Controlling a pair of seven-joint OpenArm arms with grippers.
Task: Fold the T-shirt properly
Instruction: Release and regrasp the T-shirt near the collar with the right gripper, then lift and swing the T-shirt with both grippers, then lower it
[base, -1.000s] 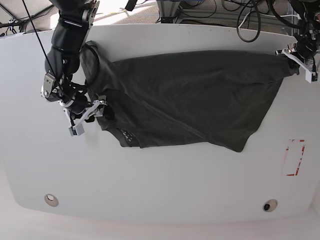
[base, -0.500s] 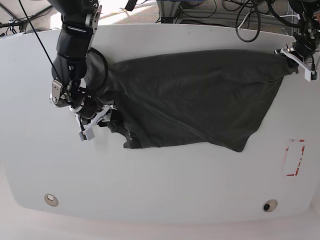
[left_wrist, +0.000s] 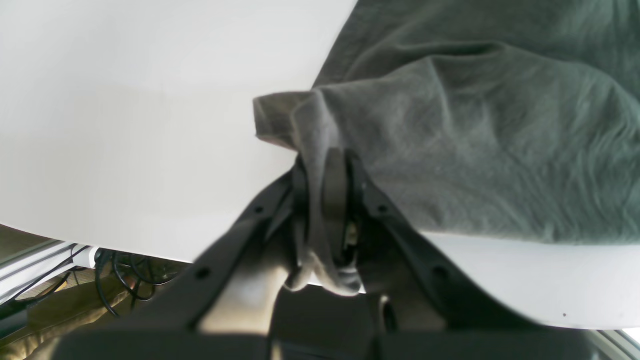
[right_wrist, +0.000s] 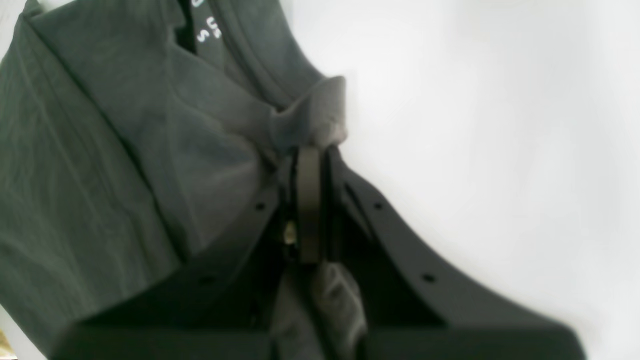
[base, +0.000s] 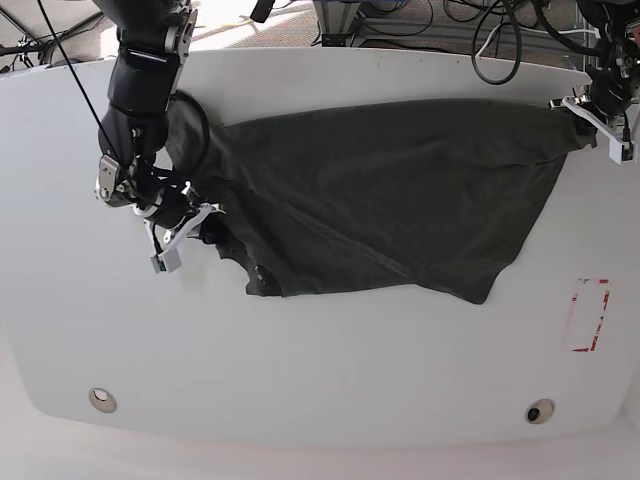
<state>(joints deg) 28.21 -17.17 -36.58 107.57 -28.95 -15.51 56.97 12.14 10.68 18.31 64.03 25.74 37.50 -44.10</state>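
My right claw is clamped on a fold beside the collar, my left claw on a hem corner, so I can, I judge, stretch the plain charcoal-grey cotton T-shirt flat. It lies wrinkled across the far half of the white round-cornered table, lower edge slanting.

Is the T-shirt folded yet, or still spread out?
Spread out: the T-shirt lies mostly open across the table, unfolded, each end pinched by closed fingers.
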